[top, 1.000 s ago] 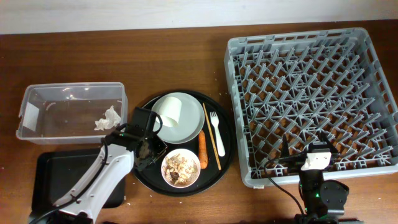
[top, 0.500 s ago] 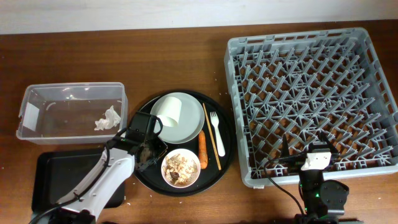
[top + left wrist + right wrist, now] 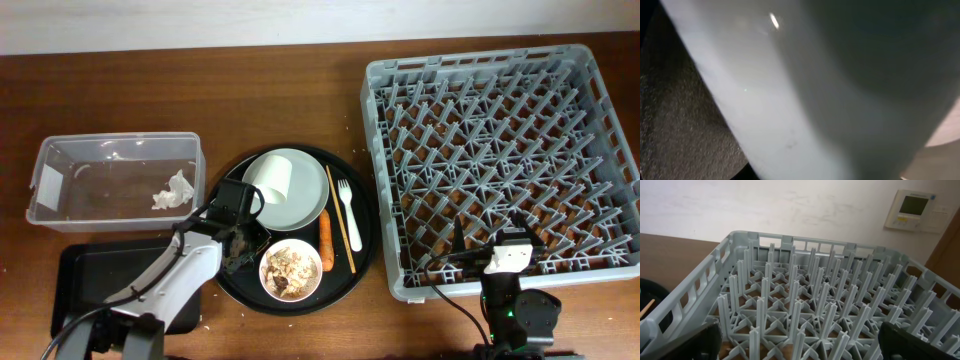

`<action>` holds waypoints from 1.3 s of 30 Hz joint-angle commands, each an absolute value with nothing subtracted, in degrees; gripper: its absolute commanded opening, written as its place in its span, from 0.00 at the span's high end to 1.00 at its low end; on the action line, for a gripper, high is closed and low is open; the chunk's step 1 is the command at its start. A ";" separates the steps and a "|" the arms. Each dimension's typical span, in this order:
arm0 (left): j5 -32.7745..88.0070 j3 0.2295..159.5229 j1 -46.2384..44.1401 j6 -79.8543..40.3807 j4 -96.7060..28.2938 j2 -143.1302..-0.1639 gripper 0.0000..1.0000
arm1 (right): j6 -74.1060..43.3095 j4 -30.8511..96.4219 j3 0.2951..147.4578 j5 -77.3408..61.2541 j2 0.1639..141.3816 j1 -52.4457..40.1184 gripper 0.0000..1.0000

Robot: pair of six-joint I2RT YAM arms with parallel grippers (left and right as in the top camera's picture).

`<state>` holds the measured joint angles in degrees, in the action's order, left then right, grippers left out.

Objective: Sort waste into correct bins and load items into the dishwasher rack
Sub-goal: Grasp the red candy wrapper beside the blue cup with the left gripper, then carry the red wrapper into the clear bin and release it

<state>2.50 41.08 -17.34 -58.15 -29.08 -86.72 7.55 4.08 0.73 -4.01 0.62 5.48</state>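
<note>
Place: a robot lab or test room, staged as a dish-clearing station.
Bench: a plain brown wooden table (image 3: 280,90) carries the left arm (image 3: 165,290) and the right arm (image 3: 515,310), with a loose black cable (image 3: 447,298) beside the latter.
Wall: bare, scuffed white wall (image 3: 790,205) with a small control panel (image 3: 914,209) with a display mounted on it.
Kit: a grey commercial dishwasher rack (image 3: 480,55) sits directly on the table.

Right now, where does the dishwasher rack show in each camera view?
Overhead: the dishwasher rack fills the right side.
Left wrist: not in it; only a blurred pale surface.
Right wrist: fills most of the frame.
Shared landmark: the round black tray, left of the rack overhead, at the right wrist's far left edge.
</note>
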 commanded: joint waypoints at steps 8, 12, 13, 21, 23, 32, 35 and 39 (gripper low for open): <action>1.72 40.42 -17.58 -58.92 -27.86 -87.42 0.84 | 7.49 4.14 0.32 -3.88 0.21 5.26 0.01; 2.17 40.42 -17.58 -58.92 -28.08 -87.42 0.98 | 7.49 4.14 0.32 -3.88 0.21 5.26 0.01; 2.22 40.42 -17.58 -58.92 -28.08 -87.42 0.99 | 7.49 4.14 0.32 -3.88 0.21 5.26 0.01; 3.84 42.81 -17.58 -58.43 -37.47 -82.61 0.99 | 7.51 4.14 0.32 -3.88 0.21 5.26 0.01; 3.64 44.84 -17.58 -57.49 -42.57 -79.40 0.99 | 7.49 4.14 0.32 -3.88 0.21 5.26 0.01; 3.77 48.86 -17.58 -51.66 -49.17 -69.47 0.99 | 7.49 4.14 0.32 -3.88 0.21 5.26 0.01; 3.81 54.57 -17.58 -47.31 -52.49 -67.75 0.99 | 7.49 4.14 0.32 -3.88 0.21 5.26 0.01; 2.63 65.30 -17.56 -37.87 -56.80 -67.77 0.99 | 7.49 4.14 0.32 -3.88 0.21 5.26 0.01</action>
<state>3.20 58.92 -17.34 -45.89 -56.34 -68.69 7.57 4.10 0.73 -4.01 0.62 5.48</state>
